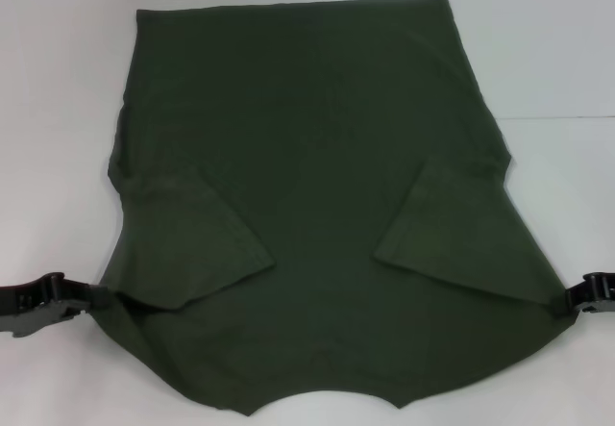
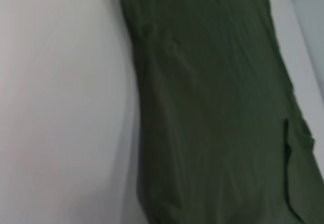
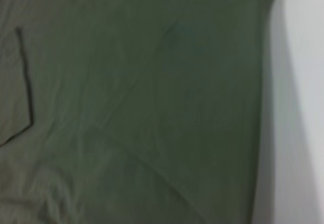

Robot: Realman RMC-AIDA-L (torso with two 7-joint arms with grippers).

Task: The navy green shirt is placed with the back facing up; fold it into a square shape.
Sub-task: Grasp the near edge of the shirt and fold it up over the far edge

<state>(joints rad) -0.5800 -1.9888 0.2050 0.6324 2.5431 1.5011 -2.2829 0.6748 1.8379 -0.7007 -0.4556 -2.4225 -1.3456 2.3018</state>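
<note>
1. Lying flat on the white table (image 1: 58, 80), the shirt (image 1: 317, 157) fills most of my head view, plain dark olive side up.
2. Its straight hem is at the far edge; the curved neckline is at the near edge, closest to my body.
3. Both short sleeves are folded inward onto the body of the shirt. The left sleeve (image 1: 192, 248) and the right sleeve (image 1: 452, 229) each form an angled flap, well apart from one another with bare cloth between.
4. My left gripper (image 1: 88, 299) is low at the near left of the table, reaching in from the side. Its tips meet the shirt's near left corner, at the shoulder. The fingers seem to be closed on the cloth edge, as the corner is drawn out toward them.
5. My right gripper (image 1: 575, 301) is low at the near right, touching the shirt's near right corner. That corner is pulled to a point at the tips, so it appears to be pinching the cloth there.
6. My left wrist view shows the shirt (image 2: 212, 107) beside bare table (image 2: 61, 107), with one sleeve flap's edge visible.
7. My right wrist view shows mostly shirt (image 3: 142, 92), a strip of table (image 3: 298, 107), and a sleeve edge.
</note>
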